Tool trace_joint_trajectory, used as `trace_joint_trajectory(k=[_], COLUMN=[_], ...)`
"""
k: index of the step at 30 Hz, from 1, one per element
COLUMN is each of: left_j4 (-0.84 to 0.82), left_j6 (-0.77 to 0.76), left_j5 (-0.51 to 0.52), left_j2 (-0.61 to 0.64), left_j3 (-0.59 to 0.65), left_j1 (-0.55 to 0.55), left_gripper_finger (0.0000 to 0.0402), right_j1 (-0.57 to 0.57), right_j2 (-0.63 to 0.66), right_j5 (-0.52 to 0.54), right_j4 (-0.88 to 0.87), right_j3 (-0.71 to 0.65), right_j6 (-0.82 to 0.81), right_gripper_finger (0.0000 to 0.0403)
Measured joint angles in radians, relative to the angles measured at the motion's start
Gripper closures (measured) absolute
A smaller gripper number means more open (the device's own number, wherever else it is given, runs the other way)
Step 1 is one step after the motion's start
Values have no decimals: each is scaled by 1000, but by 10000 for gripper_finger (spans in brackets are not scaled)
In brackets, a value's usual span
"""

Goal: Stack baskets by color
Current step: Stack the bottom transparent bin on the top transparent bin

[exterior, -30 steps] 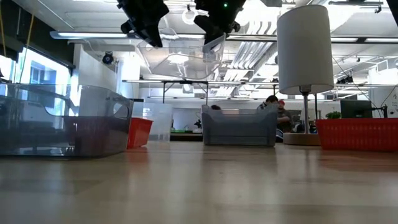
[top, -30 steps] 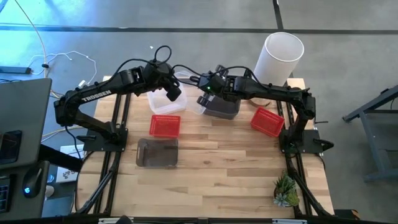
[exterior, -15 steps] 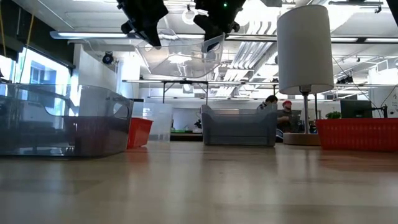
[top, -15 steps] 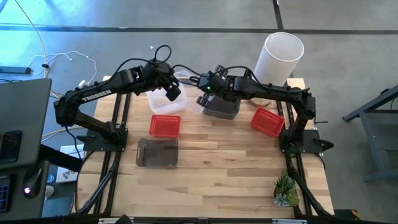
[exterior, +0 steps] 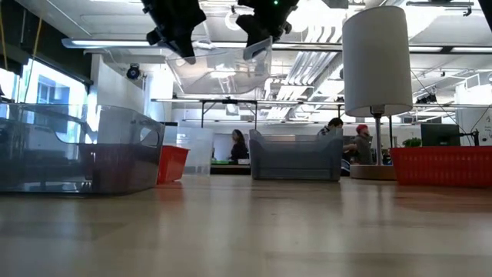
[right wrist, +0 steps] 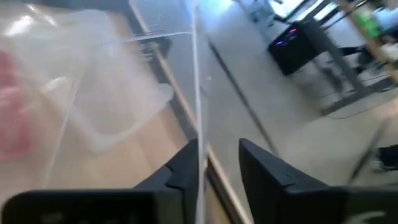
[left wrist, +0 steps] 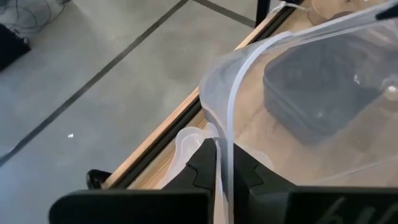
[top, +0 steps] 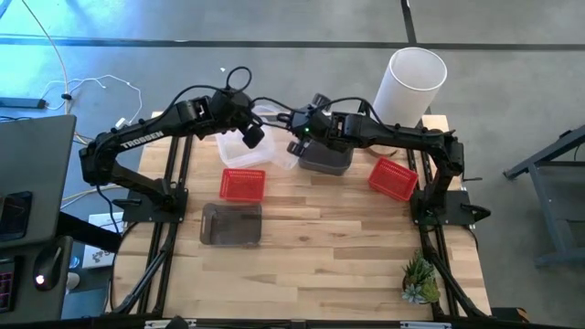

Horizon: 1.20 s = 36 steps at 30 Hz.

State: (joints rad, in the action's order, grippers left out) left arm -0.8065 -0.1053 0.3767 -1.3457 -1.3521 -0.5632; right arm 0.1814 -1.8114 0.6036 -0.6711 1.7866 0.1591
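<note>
A clear basket (exterior: 223, 73) hangs in the air over the table's far middle, between my two grippers. My left gripper (top: 251, 135) is shut on its left end. My right gripper (top: 297, 128) stands open at its right end, with the thin clear wall (right wrist: 198, 112) between its fingers. Below, a dark grey basket (top: 324, 160) rests on its base, and another clear basket lies at the far left. Two red baskets (top: 243, 185) (top: 393, 178) and another grey basket (top: 230, 224) sit on the wood. My left gripper pinches the clear basket's rim and wall (left wrist: 225, 134) between its two fingers, one inside and one outside, slanting down from the table's left. The basket is lifted clear of the table. My right gripper: the wall runs close along one finger (right wrist: 186, 165); I cannot tell whether it touches.
A tall white cylinder (top: 411, 82) stands at the far right corner. A small green plant (top: 419, 281) sits at the near right corner. Bare wood (top: 338, 247) fills the near middle of the table. People sit in the room behind.
My right gripper has tipped slightly and its fingers have come apart at the clear basket's right end. The basket stays in the air, held at its left end, and sits a little higher than before.
</note>
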Motion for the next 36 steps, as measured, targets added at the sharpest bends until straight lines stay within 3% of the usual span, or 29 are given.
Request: trace_joint_trajectory(k=[7,12,20,36], left_j4=[-78,-88,-161,-166], left_j6=[-58,-88,-218,-421], left_j5=[-10,-40,-37,-47], left_j2=[0,0,1,1], left_j3=[0,0,0,0], left_j1=[-68,-115,-187,-198], left_gripper_finger=[401,401,401,401], right_j1=[0,0,10,155], right_j2=[21,46,99,121], right_j5=[70,81,215,203], right_j4=[15,14,2,-64], right_j3=[0,0,0,0], right_j6=[73,98,142,180], right_gripper_finger=[265,261,261,261])
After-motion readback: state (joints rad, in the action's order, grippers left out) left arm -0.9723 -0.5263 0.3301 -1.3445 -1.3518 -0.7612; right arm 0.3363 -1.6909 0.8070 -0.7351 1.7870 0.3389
